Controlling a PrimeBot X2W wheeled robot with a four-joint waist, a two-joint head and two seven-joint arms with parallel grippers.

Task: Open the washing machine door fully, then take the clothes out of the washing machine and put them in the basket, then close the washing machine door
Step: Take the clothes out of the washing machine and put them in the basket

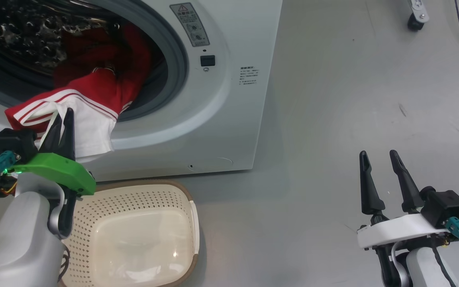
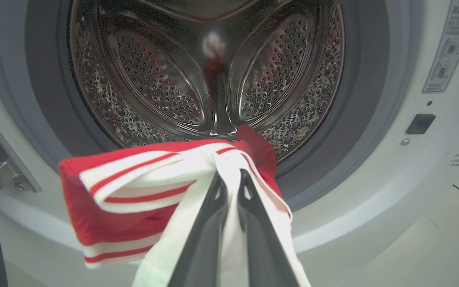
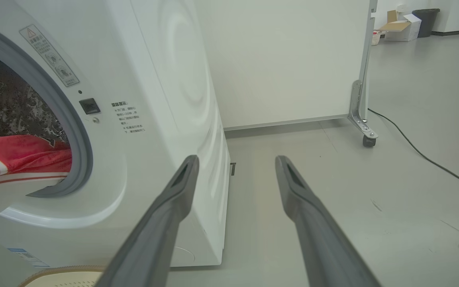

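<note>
Jaws of the left gripper (image 2: 231, 175) pinch bright red, white-striped fabric clothes (image 2: 134, 179); head view adds the cream perforated plastic basket (image 1: 134, 199) below, right gripper (image 1: 377, 153) jaws apart.

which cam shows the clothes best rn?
Left wrist view: the clothes sit mid-frame, stripes clear, white panel pinched in the left gripper. Head view shows them draped out of the washing machine, partly behind that gripper. Right wrist view catches a red edge at far left.
</note>
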